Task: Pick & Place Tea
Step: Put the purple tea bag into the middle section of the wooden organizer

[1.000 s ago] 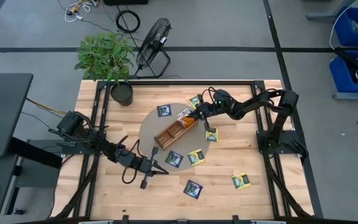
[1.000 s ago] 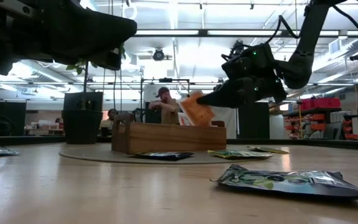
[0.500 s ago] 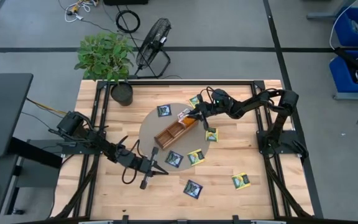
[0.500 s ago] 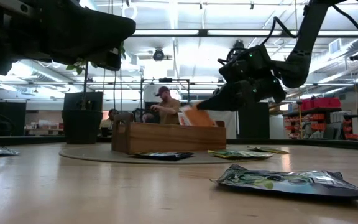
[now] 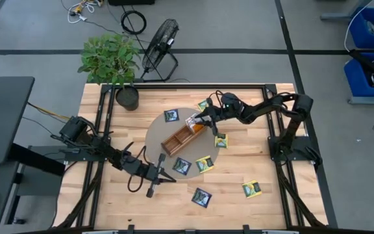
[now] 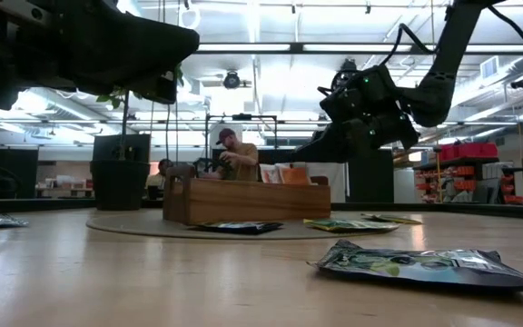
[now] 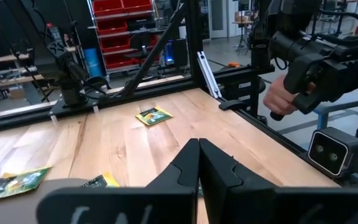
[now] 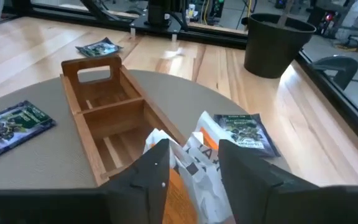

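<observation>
A long wooden tray (image 5: 180, 138) lies on a round grey mat (image 5: 158, 146). Orange-and-white tea packets (image 8: 197, 155) stand on edge in the tray's right end compartment and show above its wall in the low view (image 6: 284, 173). My right gripper (image 5: 201, 123) hovers open just above them, a finger on either side (image 8: 194, 165); in the low view its tips (image 6: 309, 150) are clear of the packets. Dark navy packets (image 5: 171, 116) (image 5: 182, 166) and yellow-green ones (image 5: 204, 164) (image 5: 221, 140) lie flat around the tray. My left gripper (image 5: 153, 185) waits shut near the table's front (image 7: 199, 163).
More packets lie on the bare wood at the front (image 5: 201, 196), front right (image 5: 251, 189) and by the far side (image 5: 204, 104). A potted plant (image 5: 127, 97) stands at the far left corner. A person (image 6: 230, 154) shows in the room beyond the table.
My right gripper has opened and let go of the orange-and-white packet. The packet, held tilted above the tray's right end a second ago, has dropped into that compartment and now stands on edge beside another packet.
</observation>
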